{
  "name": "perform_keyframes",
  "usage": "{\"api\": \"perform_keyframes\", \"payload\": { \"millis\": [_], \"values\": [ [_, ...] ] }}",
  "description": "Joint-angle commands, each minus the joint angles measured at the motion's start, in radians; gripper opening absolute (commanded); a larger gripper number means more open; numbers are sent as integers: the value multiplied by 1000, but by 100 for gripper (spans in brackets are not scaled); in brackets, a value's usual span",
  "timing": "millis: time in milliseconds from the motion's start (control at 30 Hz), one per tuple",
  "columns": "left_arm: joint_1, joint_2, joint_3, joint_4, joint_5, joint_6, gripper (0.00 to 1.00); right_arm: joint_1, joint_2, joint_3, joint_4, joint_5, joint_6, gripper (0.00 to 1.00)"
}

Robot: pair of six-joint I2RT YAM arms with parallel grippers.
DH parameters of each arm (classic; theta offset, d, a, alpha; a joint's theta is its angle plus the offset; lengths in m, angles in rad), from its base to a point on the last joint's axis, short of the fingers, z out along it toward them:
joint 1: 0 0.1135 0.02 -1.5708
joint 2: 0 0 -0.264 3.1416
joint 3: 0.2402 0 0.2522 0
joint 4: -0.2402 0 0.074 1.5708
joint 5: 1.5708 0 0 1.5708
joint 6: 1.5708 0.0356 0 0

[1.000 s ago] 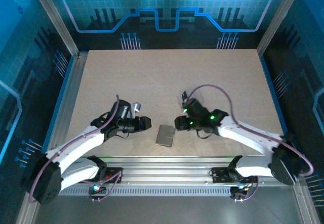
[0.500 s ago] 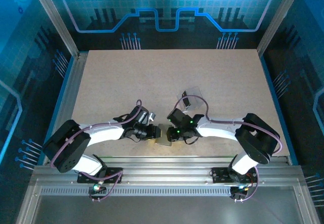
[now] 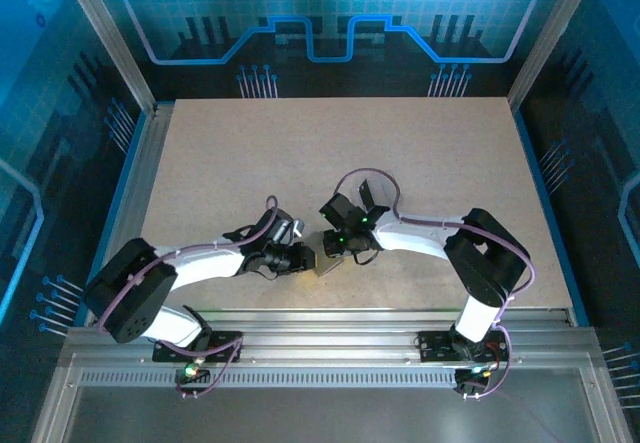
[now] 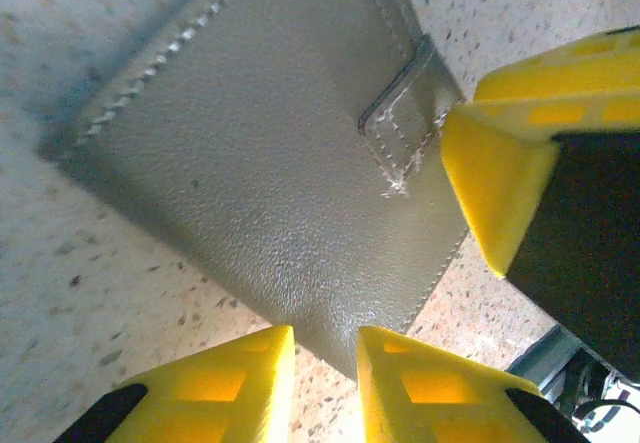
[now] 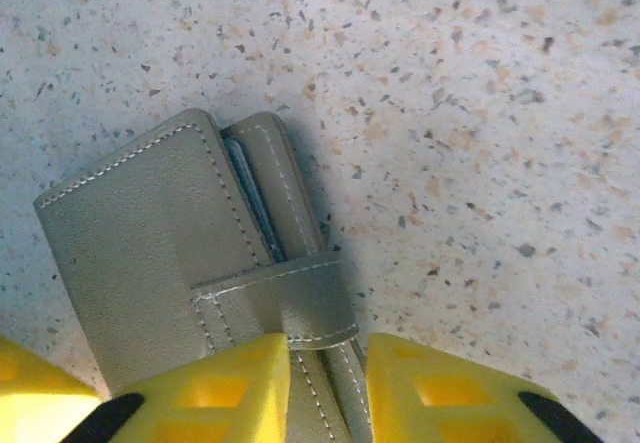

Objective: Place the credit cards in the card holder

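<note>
The grey card holder (image 3: 325, 266) lies closed on the table near the front edge, mostly covered by both wrists. In the left wrist view the card holder (image 4: 270, 163) has its near corner beneath the fingers of my left gripper (image 4: 326, 363), which stand close together over it. A yellow finger (image 4: 500, 183) of the right gripper sits by the strap (image 4: 405, 128). My right gripper (image 5: 328, 373) is part open over the card holder (image 5: 140, 253) at its edge, just below the strap's end (image 5: 280, 298). From above, the left gripper (image 3: 308, 259) and right gripper (image 3: 333, 248) meet over it. The credit cards are out of view.
A clear plastic box (image 3: 372, 189) lies partly hidden behind the right wrist. The metal rail (image 3: 330, 323) runs along the table's front, just below the holder. Bare tabletop (image 3: 330, 143) stretches behind both arms.
Both arms have swung inward from either side onto the card holder. Both grippers have narrowed from wide open. The right wrist has since shifted a little left and back.
</note>
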Motion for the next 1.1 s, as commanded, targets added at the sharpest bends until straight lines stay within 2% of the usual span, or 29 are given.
{"api": "perform_keyframes", "payload": {
  "millis": [0, 167, 267, 467, 633, 1067],
  "values": [
    [13, -133, 11, -113, -84, -14, 25, 37, -60, 29, -95, 96, -32, 35],
    [81, -175, 46, -209, -89, -10, 22, 66, -68, 64, -124, 90, -80, 34],
    [103, -124, 72, -210, -72, -7, 18, 76, -46, 95, -126, 73, -114, 31],
    [111, 15, 113, -130, -35, -10, 13, 86, 23, 164, -140, 36, -169, 32],
    [114, 109, 131, -114, -52, -9, 11, 87, 88, 204, -149, 28, -194, 28],
    [115, 195, 86, -81, -82, 10, 12, 107, 200, 220, -191, 115, -220, 40]
  ]
}}
